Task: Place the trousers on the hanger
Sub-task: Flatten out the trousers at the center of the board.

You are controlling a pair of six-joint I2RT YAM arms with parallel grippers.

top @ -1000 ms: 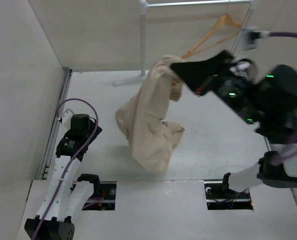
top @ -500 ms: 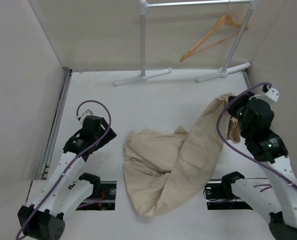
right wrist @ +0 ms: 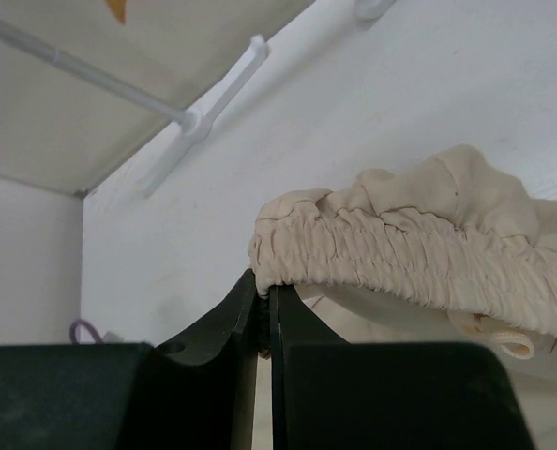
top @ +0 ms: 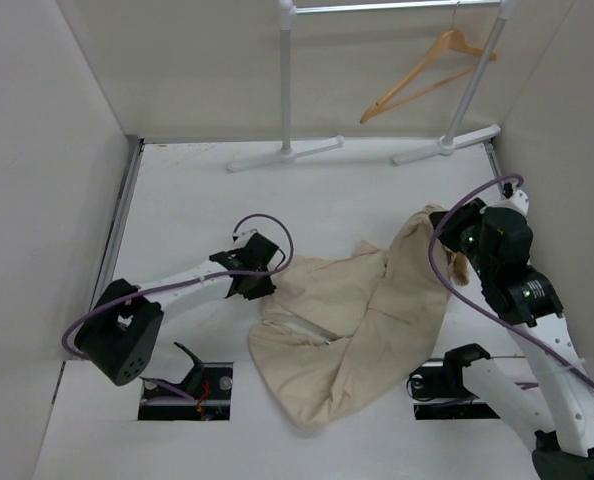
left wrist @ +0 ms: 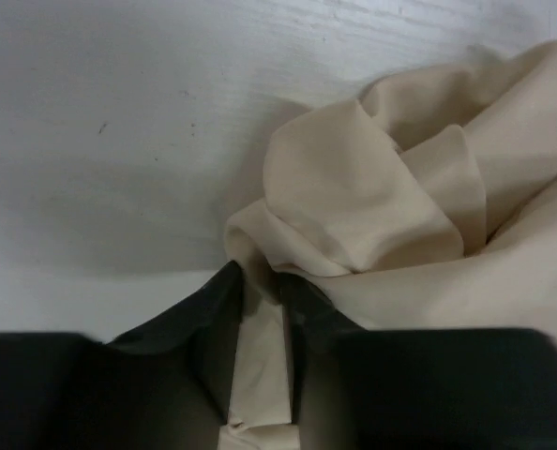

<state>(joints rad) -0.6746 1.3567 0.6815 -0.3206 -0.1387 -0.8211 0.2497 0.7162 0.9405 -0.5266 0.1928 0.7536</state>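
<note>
Beige trousers (top: 347, 320) lie crumpled on the white table (top: 197, 190). At their left edge the left gripper (left wrist: 258, 281) is pinched on a fold of the cloth. At their right end the right gripper (right wrist: 263, 292) is clamped on the elastic waistband and holds it raised off the table. Well beyond the trousers, the tan wooden hanger (top: 417, 69) hangs on the white rack (top: 286, 80).
</note>
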